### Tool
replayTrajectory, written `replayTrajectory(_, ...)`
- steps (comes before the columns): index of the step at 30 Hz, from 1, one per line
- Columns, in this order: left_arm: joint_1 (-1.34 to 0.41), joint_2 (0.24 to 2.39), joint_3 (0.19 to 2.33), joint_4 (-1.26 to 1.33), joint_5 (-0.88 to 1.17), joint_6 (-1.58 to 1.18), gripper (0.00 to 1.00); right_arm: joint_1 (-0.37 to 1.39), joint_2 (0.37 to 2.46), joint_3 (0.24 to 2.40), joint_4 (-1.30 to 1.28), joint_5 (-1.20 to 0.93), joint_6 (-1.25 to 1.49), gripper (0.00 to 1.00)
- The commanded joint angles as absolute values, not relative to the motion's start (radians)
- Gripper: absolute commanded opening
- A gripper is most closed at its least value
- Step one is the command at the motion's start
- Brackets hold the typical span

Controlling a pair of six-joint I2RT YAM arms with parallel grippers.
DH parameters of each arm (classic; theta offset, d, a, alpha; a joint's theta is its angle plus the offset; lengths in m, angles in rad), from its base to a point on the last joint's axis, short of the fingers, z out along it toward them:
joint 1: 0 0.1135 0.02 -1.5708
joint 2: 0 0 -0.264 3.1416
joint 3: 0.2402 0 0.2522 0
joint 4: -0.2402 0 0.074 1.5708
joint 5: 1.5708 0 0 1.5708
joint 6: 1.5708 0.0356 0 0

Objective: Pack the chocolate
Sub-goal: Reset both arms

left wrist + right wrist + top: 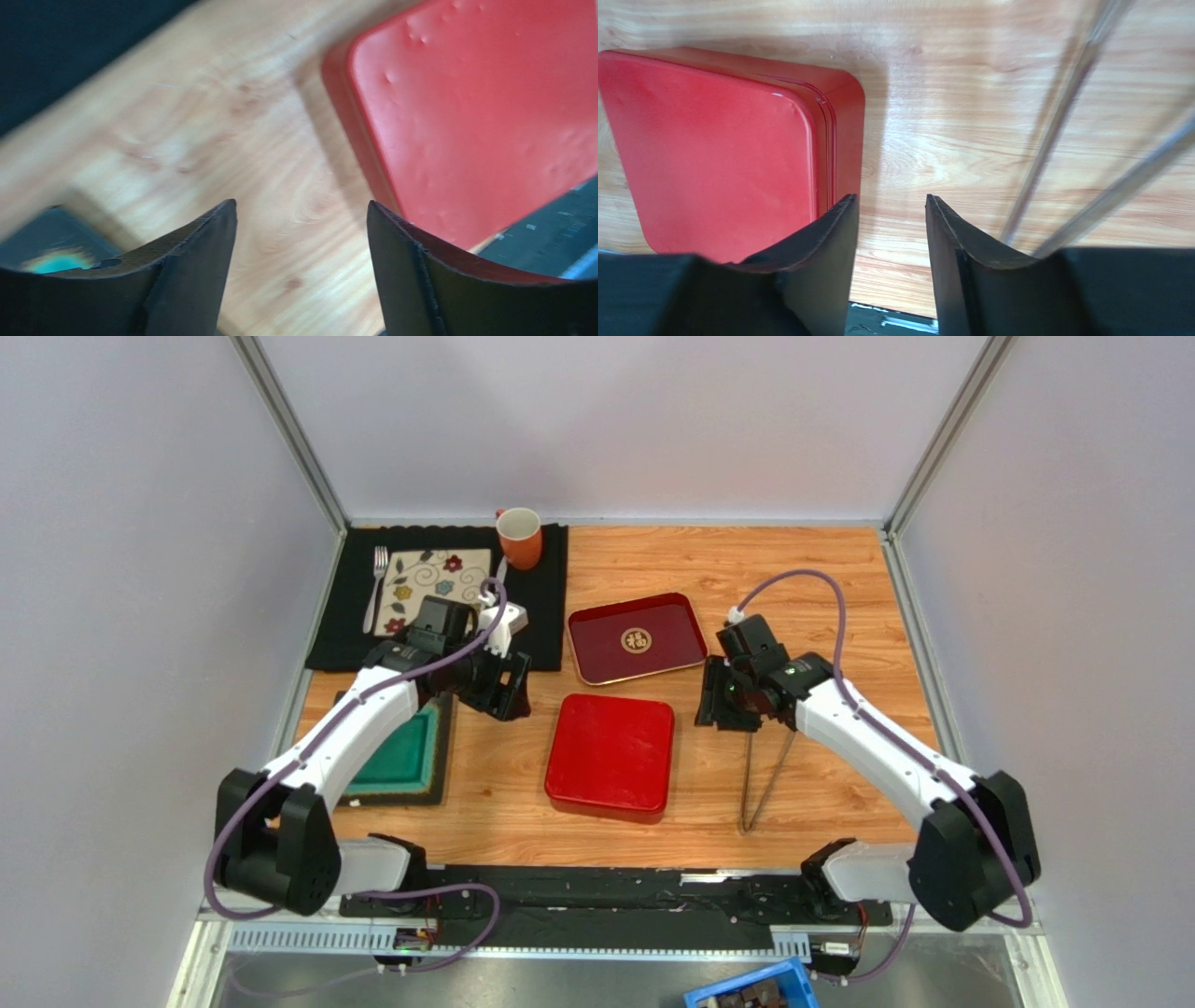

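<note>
No chocolate pieces show in any view. A closed red box (610, 753) lies at the table's middle; it also shows in the left wrist view (477, 105) and the right wrist view (717, 147). My left gripper (508, 703) (302, 210) is open and empty over bare wood just left of the box's far corner. My right gripper (718, 711) (891, 199) is open with a narrower gap, empty, over wood just right of the box.
A dark red tray with a gold emblem (676, 647) lies behind the box. Metal tongs (765, 777) (1053, 140) lie to the right. A green tray (400, 756) (52, 260) sits under the left arm. An orange mug (519, 536), patterned plate (428, 581) and fork (377, 585) rest on a black mat (540, 595).
</note>
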State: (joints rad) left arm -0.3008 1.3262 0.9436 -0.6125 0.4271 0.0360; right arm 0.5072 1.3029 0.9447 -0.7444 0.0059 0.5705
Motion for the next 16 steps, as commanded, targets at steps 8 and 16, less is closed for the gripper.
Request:
replayTrajectory(8, -0.279, 1.14, 0.827, -0.56, 0.293, 0.124, 0.82, 0.503, 1.032, 1.015, -0.781, 0.054, 0.382, 0.58)
replayTrajectory(16, -0.236, 1.083, 0.802, -0.572, 0.307, 0.132, 0.84, 0.503, 0.935, 1.003, -0.782, 0.043, 0.373, 0.74)
